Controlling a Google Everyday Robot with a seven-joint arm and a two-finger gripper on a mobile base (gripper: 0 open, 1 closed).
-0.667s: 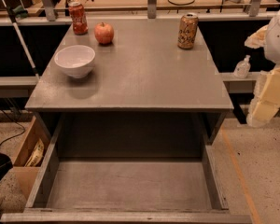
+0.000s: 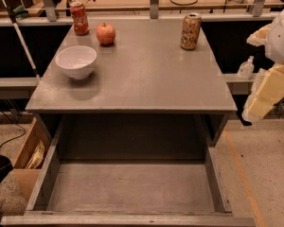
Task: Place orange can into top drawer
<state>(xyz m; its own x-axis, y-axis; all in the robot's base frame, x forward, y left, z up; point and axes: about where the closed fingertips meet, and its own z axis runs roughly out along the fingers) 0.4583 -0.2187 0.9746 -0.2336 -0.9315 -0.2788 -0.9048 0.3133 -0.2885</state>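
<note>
The gripper [image 2: 267,92] hangs off the table's [image 2: 142,79] right side; whether it is open or shut cannot be told. Well left of it and farther back, the orange can [image 2: 190,31] stands upright on the table, long axis vertical, silver top up. The top drawer [image 2: 132,188] lies open, lower and to the left.

**Mostly grey metal, softly shining**

The tabletop [image 2: 146,74] is smooth grey metal with a dull sheen. The top drawer [image 2: 132,186] is matt grey metal, its bottom faintly scuffed. The orange can [image 2: 190,31] is glossy, with a silver top. The white bowl [image 2: 76,61] looks smooth and glazed. The pincer [image 2: 267,91], at the right edge beside the tabletop, looks like matt cream plastic.
</note>
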